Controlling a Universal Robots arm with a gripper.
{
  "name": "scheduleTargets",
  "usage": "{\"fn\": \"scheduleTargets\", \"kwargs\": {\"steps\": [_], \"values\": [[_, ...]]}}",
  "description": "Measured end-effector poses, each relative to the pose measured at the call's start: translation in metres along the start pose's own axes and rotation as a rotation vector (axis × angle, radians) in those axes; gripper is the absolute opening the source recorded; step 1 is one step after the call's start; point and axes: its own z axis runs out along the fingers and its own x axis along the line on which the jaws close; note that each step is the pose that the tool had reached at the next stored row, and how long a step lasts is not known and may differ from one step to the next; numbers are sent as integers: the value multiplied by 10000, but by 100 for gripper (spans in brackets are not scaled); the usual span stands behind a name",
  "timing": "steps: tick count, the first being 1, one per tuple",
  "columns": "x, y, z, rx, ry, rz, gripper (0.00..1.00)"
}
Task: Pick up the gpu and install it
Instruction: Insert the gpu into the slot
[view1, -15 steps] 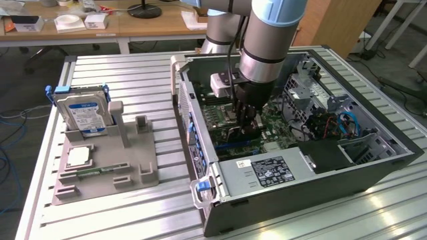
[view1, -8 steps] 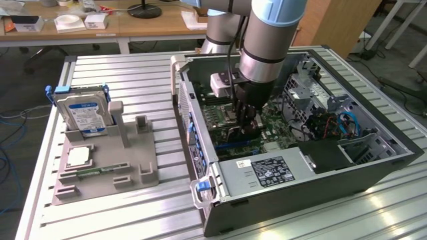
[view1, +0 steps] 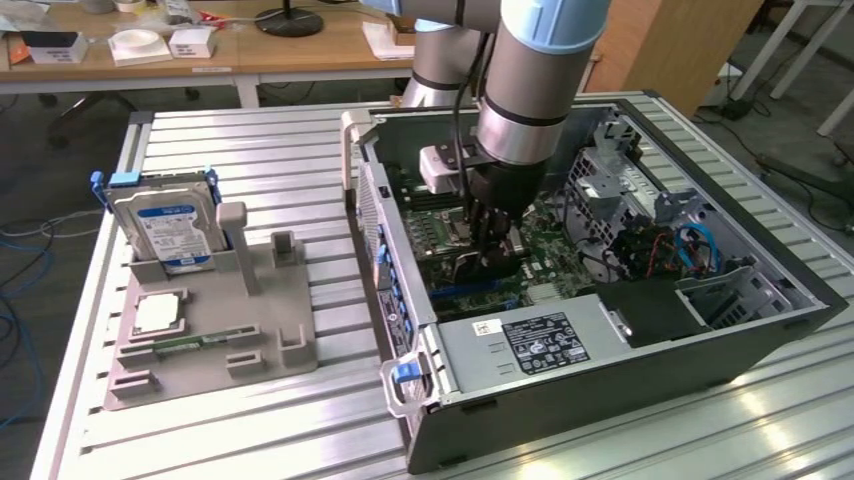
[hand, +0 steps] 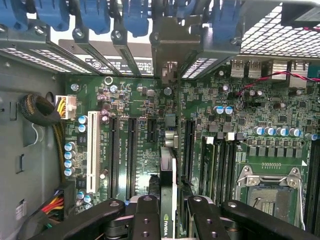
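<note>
One thin dark card, the gpu (hand: 167, 200), stands on edge between my gripper (hand: 169, 220) fingers, which pinch it from both sides. I see it edge-on in the wrist view: a narrow black strip with a pale stripe and a small green logo near the grip, its silvery bracket (hand: 167, 55) reaching up toward the case's rear slots. It sits low over the green motherboard (hand: 135, 150), in line with the long black expansion slots. From the exterior view the gripper (view1: 491, 240) is down inside the open computer case (view1: 627, 330), with the hard drive (view1: 167, 230) and processor chip (view1: 158, 312) on the grey holder well apart.
</note>
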Motion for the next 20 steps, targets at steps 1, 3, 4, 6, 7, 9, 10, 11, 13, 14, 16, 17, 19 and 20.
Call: {"fn": "scheduleTargets", "kwargs": {"steps": [1,3,4,6,7,9,10,11,13,14,16,17,19,20], "values": [[0,0,0,0,0,1,26],[-1,0,1,0,0,10,26],[-1,0,2,0,0,12,26],[-1,-1,5,0,0,13,26],[-1,-1,8,1,-2,12,26],[0,-1,11,-1,2,11,26],[0,-1,12,0,2,11,26],[0,-1,13,0,2,11,26],[4,-1,15,1,-2,11,26],[5,-1,16,2,-3,12,26],[6,-1,15,1,-3,12,26],[7,-1,15,1,-3,11,26],[7,-1,15,0,-2,11,26],[7,-1,14,0,-1,11,26]]}}
